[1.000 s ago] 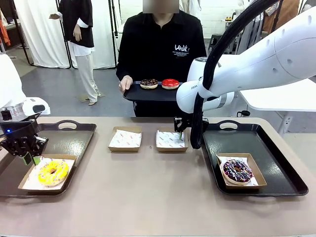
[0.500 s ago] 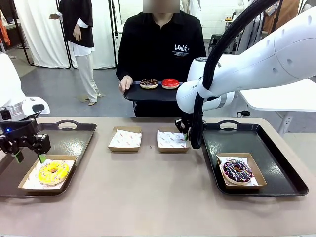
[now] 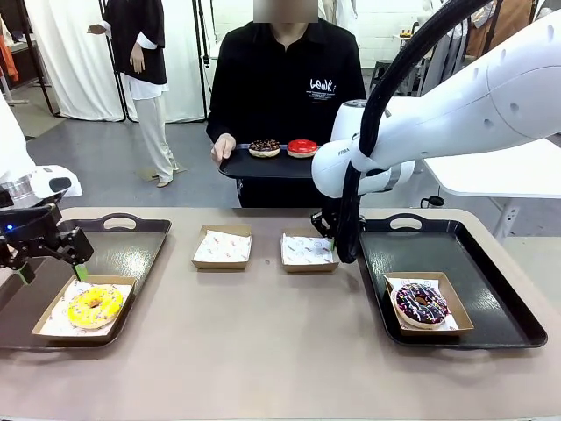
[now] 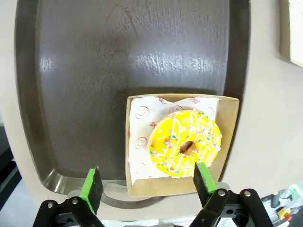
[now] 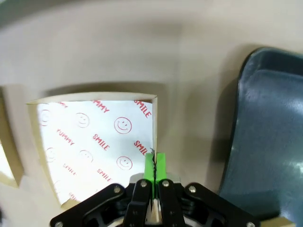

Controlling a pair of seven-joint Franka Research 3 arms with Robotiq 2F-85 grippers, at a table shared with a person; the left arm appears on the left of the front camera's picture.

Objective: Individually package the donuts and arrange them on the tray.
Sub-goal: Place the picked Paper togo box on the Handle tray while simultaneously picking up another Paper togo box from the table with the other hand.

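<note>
A yellow donut (image 3: 95, 304) with sprinkles lies in a paper box on the left tray (image 3: 131, 241). My left gripper (image 3: 53, 267) hangs open just above it. In the left wrist view the yellow donut (image 4: 185, 147) sits between and beyond my spread fingers (image 4: 92, 189). My right gripper (image 3: 327, 231) is shut on the right rim of an empty paper box (image 3: 307, 251); the right wrist view shows the green pads (image 5: 160, 166) pinching that box's wall (image 5: 154, 123). A chocolate sprinkled donut (image 3: 422, 303) rests boxed on the right tray (image 3: 491, 281). The person holds a small tray (image 3: 263, 167) with a chocolate donut (image 3: 265, 148) and a red donut (image 3: 302, 147).
A second empty paper box (image 3: 222, 246) lies mid-table, left of the gripped one. Bare tabletop (image 3: 263, 342) stretches along the front between the two trays. My right arm's black cable (image 3: 351, 219) hangs beside the right tray's far left corner.
My left gripper has risen off the yellow donut's box and spread its fingers. My right gripper has closed on the empty box's rim, and the box has slid slightly right.
</note>
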